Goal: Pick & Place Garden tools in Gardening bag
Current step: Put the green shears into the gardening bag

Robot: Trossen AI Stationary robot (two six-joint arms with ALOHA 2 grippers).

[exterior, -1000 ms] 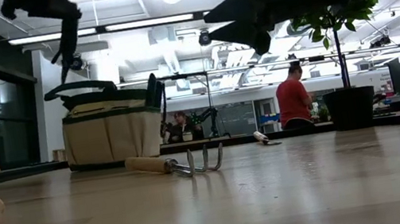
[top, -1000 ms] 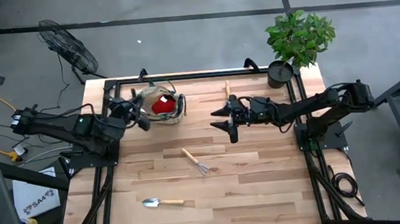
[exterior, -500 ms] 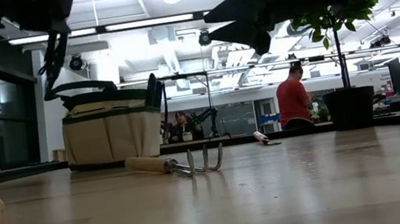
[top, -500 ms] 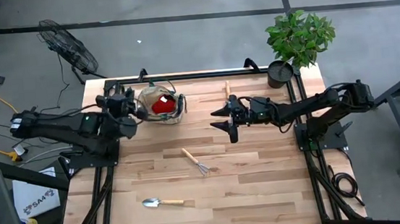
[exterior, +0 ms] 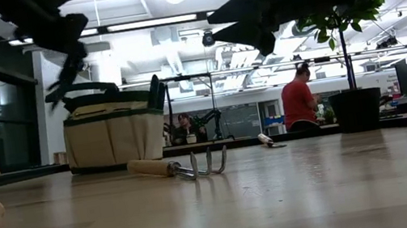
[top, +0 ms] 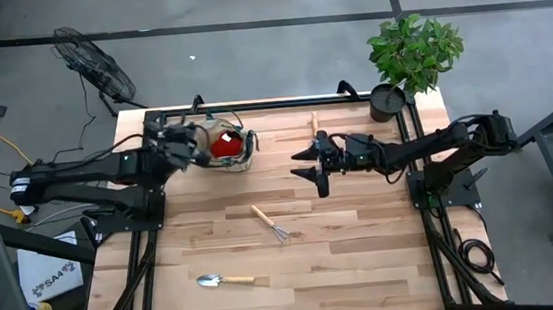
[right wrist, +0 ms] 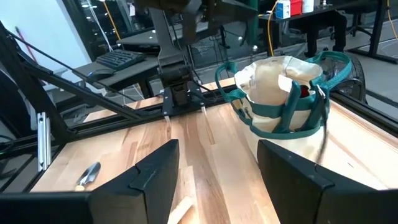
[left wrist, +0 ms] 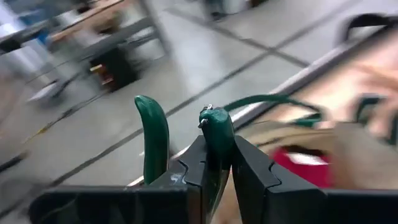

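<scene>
My left gripper (top: 187,143) hangs at the left rim of the beige, green-trimmed gardening bag (top: 228,147), shut on green-handled pruning shears (left wrist: 186,140). A red spray bottle (top: 221,146) lies inside the bag. A hand rake (top: 270,223) lies flat mid-table, and a trowel (top: 223,279) lies nearer the front. A second trowel (top: 315,123) lies by the far edge. My right gripper (top: 315,167) waits open above the table, right of the bag, with nothing between its fingers. My left gripper pinches one green handle (left wrist: 216,146) of the shears between its two fingers. The handle's rounded end sticks out past the fingertips. The other handle (left wrist: 152,140) stands free beside the fingers. The shears are lifted clear of the table; their blades are hidden behind the gripper.
A potted green plant (top: 414,51) in a black pot (top: 388,100) stands at the far right corner. The bag (exterior: 112,132) stands upright at the far left. People show in the room beyond the table (exterior: 297,99).
My left gripper has swung from the bag's near-left side toward the far edge and closer to the bag's rim. It sank a little and rolled at the wrist. It stays shut on the shears.
</scene>
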